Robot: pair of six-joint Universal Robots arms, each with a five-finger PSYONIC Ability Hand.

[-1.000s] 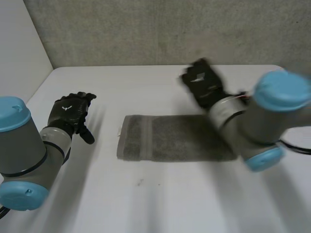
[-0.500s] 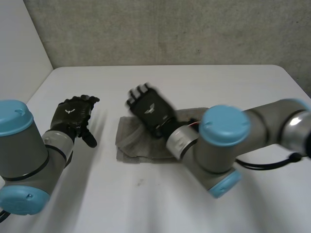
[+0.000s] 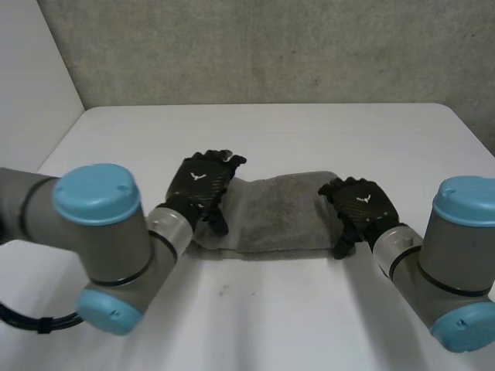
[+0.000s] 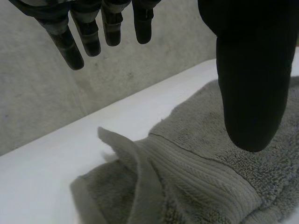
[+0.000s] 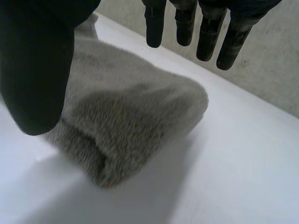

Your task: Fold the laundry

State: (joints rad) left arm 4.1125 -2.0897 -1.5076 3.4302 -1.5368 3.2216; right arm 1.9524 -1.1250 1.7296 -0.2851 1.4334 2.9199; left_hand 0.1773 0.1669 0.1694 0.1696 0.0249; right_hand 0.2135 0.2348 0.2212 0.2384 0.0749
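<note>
Left hand (image 3: 203,182), fingers relaxed and empty, sits over the hemmed end of the folded grey terry towel (image 3: 278,216); right hand (image 3: 362,202), equally slack, over the opposite end; the towel's long axis runs hand to hand across the white table (image 3: 309,131).

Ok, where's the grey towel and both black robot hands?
Fuzzy grey towel (image 3: 282,220): head view, its middle.
Left black robot hand (image 3: 199,182): head view, its back.
Right black robot hand (image 3: 363,202): head view, its back.
</note>
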